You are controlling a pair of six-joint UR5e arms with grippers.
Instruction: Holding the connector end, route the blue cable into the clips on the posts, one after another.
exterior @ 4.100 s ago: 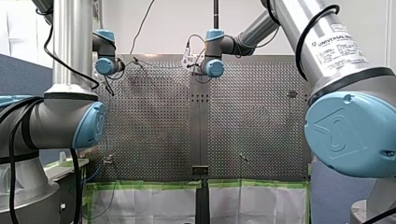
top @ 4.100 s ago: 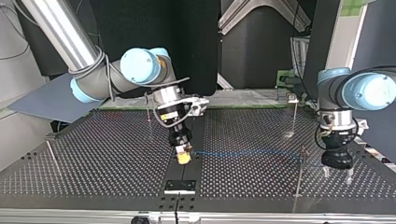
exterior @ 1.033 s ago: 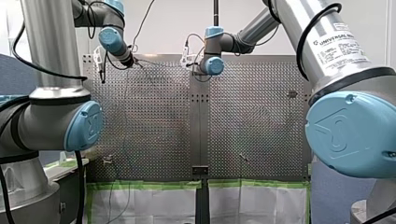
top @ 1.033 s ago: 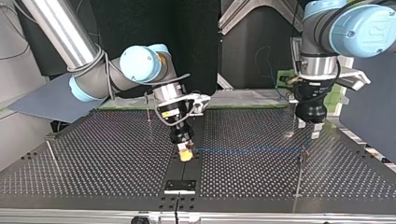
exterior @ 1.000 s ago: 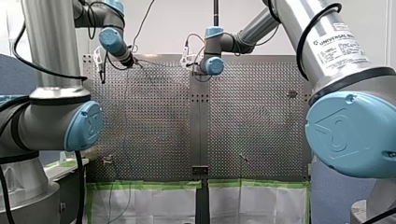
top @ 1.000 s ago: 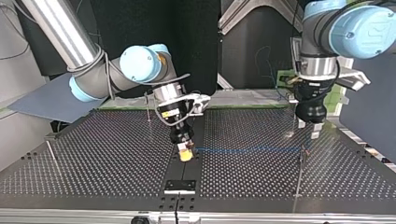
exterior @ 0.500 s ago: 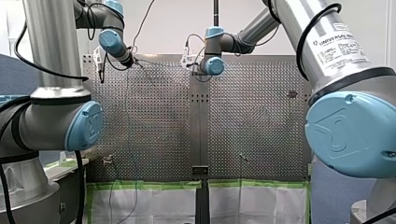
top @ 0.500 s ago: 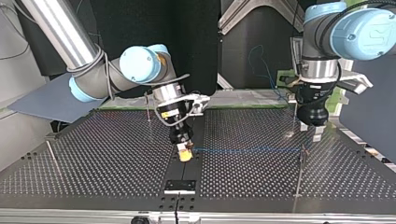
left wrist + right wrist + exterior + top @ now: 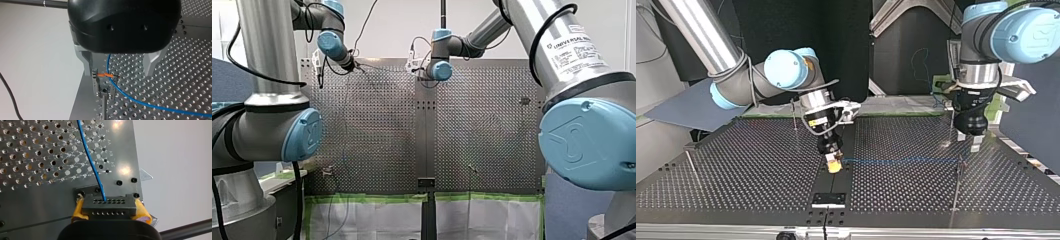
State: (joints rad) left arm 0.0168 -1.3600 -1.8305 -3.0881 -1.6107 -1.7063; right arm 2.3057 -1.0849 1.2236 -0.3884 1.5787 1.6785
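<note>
The blue cable (image 9: pixel 901 161) runs level above the table from a dark connector (image 9: pixel 108 206) to a clip on a thin post (image 9: pixel 959 164). My right gripper (image 9: pixel 834 166) is shut on the connector, its yellow pads (image 9: pixel 142 212) pressing both ends. In the left wrist view my left gripper (image 9: pixel 119 72) is open, and its metal fingers (image 9: pixel 87 62) stand apart above the clip (image 9: pixel 106 83). There the blue cable (image 9: pixel 140 101) crosses the clip's top by an orange piece, touching neither finger. In the top view my left gripper (image 9: pixel 968 141) hangs just behind that post.
More thin posts stand on the perforated table: one behind my left gripper (image 9: pixel 951 117), one beside my right arm (image 9: pixel 795 116) and one at the top view's left (image 9: pixel 691 167). Loose blue cable (image 9: pixel 923 62) hangs past the far edge. A black block (image 9: pixel 828 199) sits at the near edge.
Since four seconds ago my left arm has risen and gone from the near side of the post to behind it. In the last second only the loose cable sways.
</note>
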